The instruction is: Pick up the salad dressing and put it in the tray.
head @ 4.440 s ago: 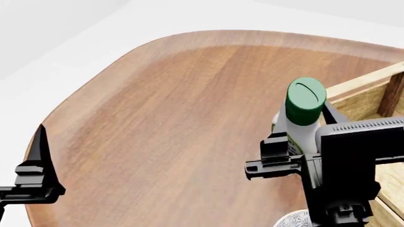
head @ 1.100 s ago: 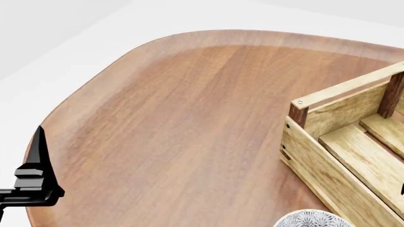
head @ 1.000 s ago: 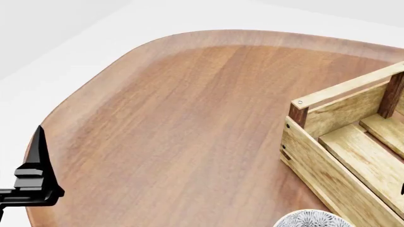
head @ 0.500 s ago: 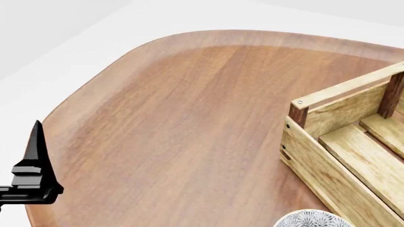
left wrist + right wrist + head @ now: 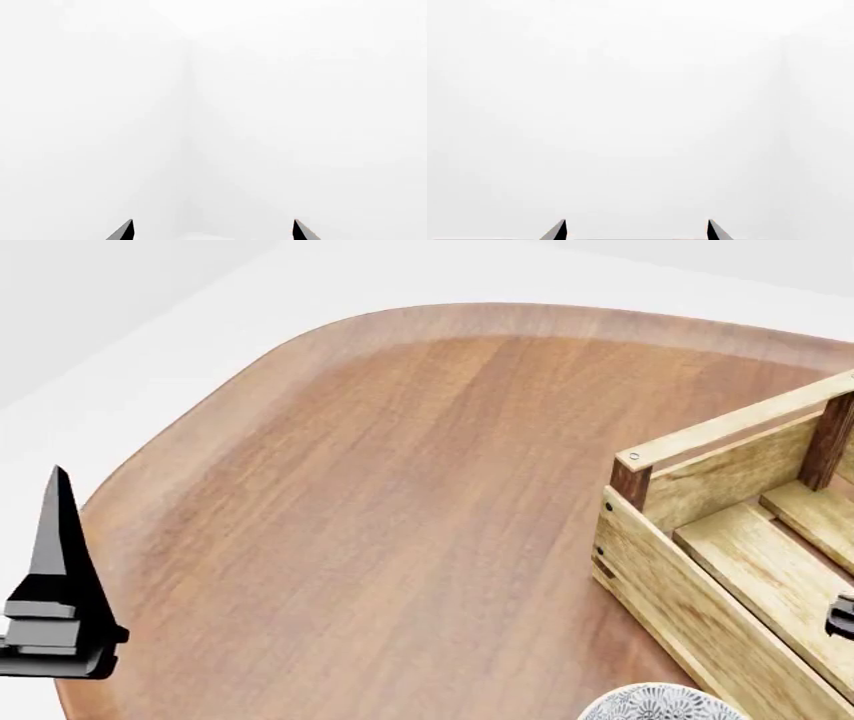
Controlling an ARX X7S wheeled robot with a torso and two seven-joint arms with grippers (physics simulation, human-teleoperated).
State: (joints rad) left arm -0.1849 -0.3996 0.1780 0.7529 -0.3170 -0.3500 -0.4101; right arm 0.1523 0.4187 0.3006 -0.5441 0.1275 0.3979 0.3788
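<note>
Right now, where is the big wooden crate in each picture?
Head view: the crate is at the right edge, standing on the table.
Left wrist view: not in it, only white background.
Right wrist view: not in it either.
Shared landmark: the left end effector, seen as two black tips in its own wrist view and as a black spike at the head view's left edge.

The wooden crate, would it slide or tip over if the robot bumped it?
Probably not tip: the crate looks wide and low, sitting flat on the table. It might slide, since the tabletop looks smooth. Its thick slats look stiff.
</note>
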